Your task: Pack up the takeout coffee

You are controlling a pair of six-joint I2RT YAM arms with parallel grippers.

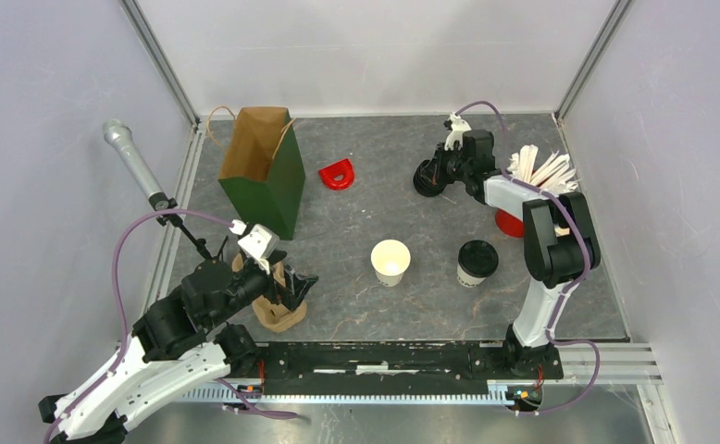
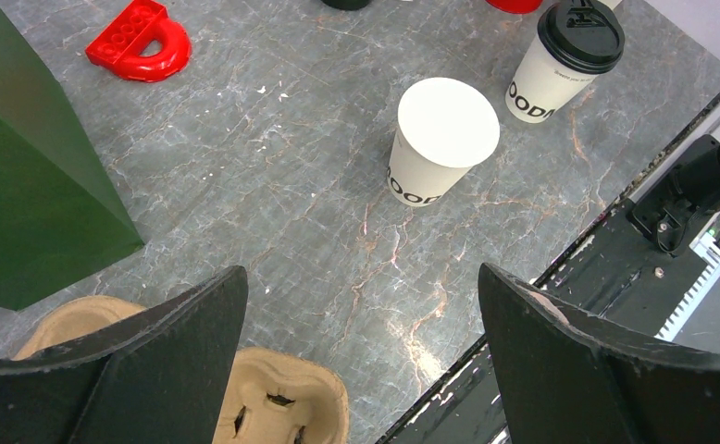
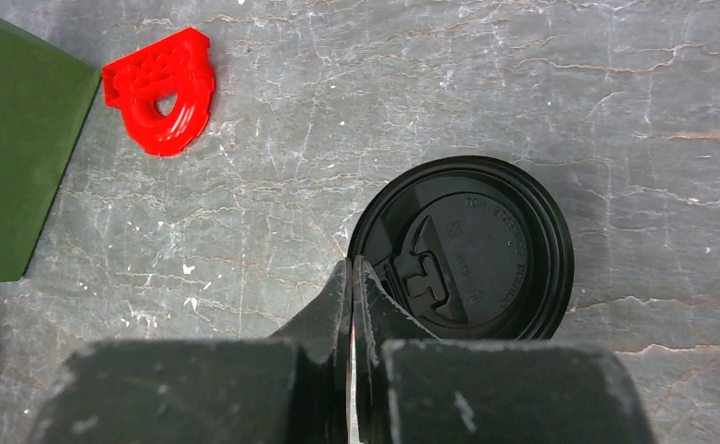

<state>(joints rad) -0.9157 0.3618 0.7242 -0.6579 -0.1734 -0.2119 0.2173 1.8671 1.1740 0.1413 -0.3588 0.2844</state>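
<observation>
top view: the lidded cup [image 1: 477,262] stands on the tabletop [image 1: 366,213] right of centre, with an open cup [image 1: 391,262] near it. my left gripper [image 1: 290,285] hangs over a pulp carrier [image 1: 278,316] beside the green bag [image 1: 264,171]. my right gripper [image 1: 433,178] is far back.

left wrist: the left gripper [image 2: 361,277] is spread wide and holds nothing, with the carrier [image 2: 282,407] beneath.

right wrist: the right gripper [image 3: 352,277] looks clenched on the rim of a black lid [image 3: 472,250].

i judge the lidded cup light, thin-walled and easily crushed. i'd hold it gently at mid-wall, not by its lid.
</observation>
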